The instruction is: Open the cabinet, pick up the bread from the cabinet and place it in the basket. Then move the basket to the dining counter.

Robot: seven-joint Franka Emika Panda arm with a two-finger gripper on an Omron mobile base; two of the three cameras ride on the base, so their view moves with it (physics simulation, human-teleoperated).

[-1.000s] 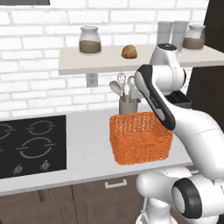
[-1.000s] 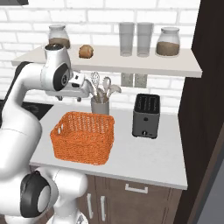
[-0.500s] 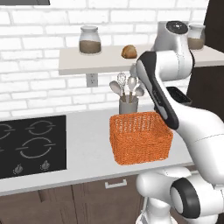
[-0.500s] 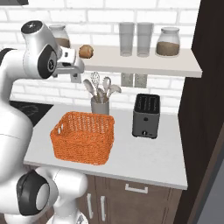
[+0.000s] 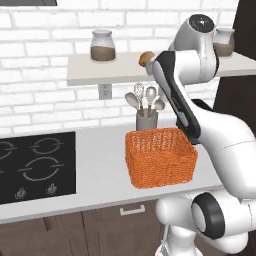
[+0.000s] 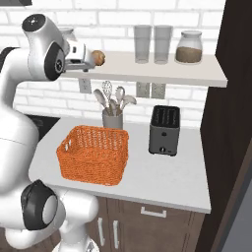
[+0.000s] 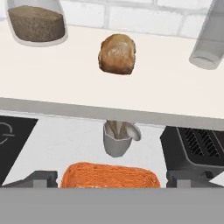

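The bread (image 7: 117, 54), a small golden-brown bun, sits on a white open shelf (image 7: 57, 83) against the brick wall; it also shows as bread (image 6: 99, 58) and bread (image 5: 146, 58). My gripper (image 6: 90, 60) is raised to shelf height just left of the bun, pointing at it and apart from it. In the hand view my gripper (image 7: 113, 179) is open, its fingertips (image 7: 41, 178) wide apart with nothing between them. The orange woven basket (image 5: 160, 156) stands on the counter below, empty, also seen as basket (image 6: 93, 153). The dining counter is out of view.
Glass jars (image 5: 102, 46) (image 6: 189, 47) and two glasses (image 6: 150, 43) stand on the shelf. A grey utensil holder (image 5: 146, 114) is behind the basket, a black toaster (image 6: 164, 130) to its right, a black stove (image 5: 35, 165) to the left. A dark tall panel (image 6: 238, 123) bounds the right.
The arm has risen from just above the basket to shelf height, and the hand has swung toward the bun. The gripper stays open. Basket and bun have not moved.
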